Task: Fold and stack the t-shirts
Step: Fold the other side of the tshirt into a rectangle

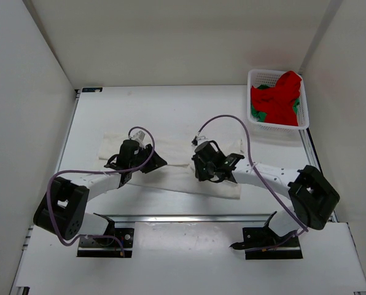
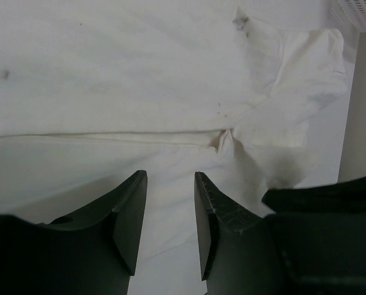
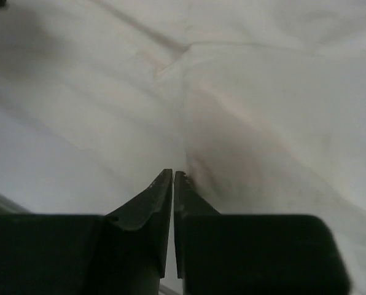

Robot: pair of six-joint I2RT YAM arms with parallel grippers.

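A white t-shirt (image 1: 174, 179) lies spread across the middle of the table, with a sleeve bunched at its right end (image 2: 306, 67). My left gripper (image 1: 136, 165) hovers over the shirt's left half, open (image 2: 171, 175), with bare cloth (image 2: 140, 80) showing between its fingers. Over the right half, my right gripper (image 1: 215, 167) is shut (image 3: 173, 173) on a pinch of the white t-shirt, and a ridge of cloth (image 3: 263, 92) rises from its tips. The red t-shirt (image 1: 281, 95) and the green t-shirt (image 1: 255, 114) lie crumpled in a basket.
The white mesh basket (image 1: 279, 127) stands at the back right corner of the table, and its corner shows in the left wrist view (image 2: 355, 12). White walls close in the left, right and far sides. A metal rail (image 1: 189, 217) crosses in front of the arm bases.
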